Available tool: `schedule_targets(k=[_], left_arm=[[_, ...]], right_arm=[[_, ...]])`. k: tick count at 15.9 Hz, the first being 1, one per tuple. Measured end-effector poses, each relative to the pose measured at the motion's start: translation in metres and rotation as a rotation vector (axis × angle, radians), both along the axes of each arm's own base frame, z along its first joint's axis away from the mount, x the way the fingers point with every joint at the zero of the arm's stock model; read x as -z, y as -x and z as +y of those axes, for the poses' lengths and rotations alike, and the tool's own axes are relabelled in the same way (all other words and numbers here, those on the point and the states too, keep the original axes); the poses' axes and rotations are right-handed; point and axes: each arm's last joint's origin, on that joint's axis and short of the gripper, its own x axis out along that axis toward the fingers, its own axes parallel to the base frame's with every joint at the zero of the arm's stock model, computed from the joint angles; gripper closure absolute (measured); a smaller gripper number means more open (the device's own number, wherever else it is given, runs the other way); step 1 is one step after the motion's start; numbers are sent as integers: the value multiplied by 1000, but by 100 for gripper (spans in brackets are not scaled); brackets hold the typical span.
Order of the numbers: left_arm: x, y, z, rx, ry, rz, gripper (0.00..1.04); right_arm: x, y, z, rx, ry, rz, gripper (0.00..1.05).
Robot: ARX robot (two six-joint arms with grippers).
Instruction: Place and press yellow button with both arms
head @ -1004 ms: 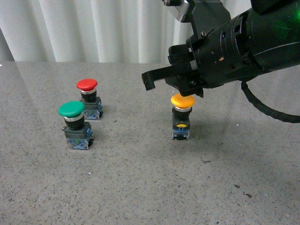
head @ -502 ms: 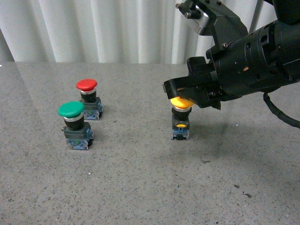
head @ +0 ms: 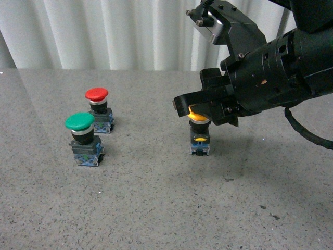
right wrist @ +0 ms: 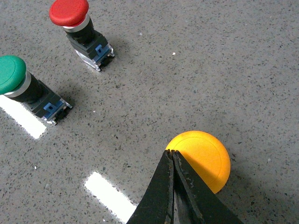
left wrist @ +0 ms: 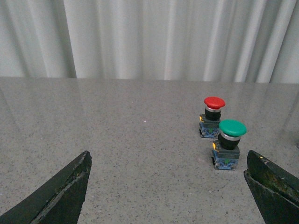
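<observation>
Under the right pincer [head: 180,104] the yellow button [head: 200,138] stands upright on the grey speckled desk [head: 156,203]. That pincer's 2 fingers [right wrist: 160,200] are pressed together with nothing between them. Their tips lie over the edge of the yellow cap and appear to rest on it. Well apart from this pincer, toward the left arm's side, the green button [head: 83,138] and the red button [head: 98,107] stand just beside each other. Above the desk, the left pincer [left wrist: 168,161] is spread wide and holds nothing, with those 2 buttons ahead of it.
</observation>
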Motion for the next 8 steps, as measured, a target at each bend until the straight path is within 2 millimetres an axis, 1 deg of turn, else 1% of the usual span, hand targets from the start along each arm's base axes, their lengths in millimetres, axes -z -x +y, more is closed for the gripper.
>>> schedule_targets(k=[4,8], left_arm=[[0,0,0,0,0,0,7],[0,0,0,0,0,0,7]], right_arm=[[3,-8,2,13,16,6,103],[6,-13,-11,50,22,23,103]])
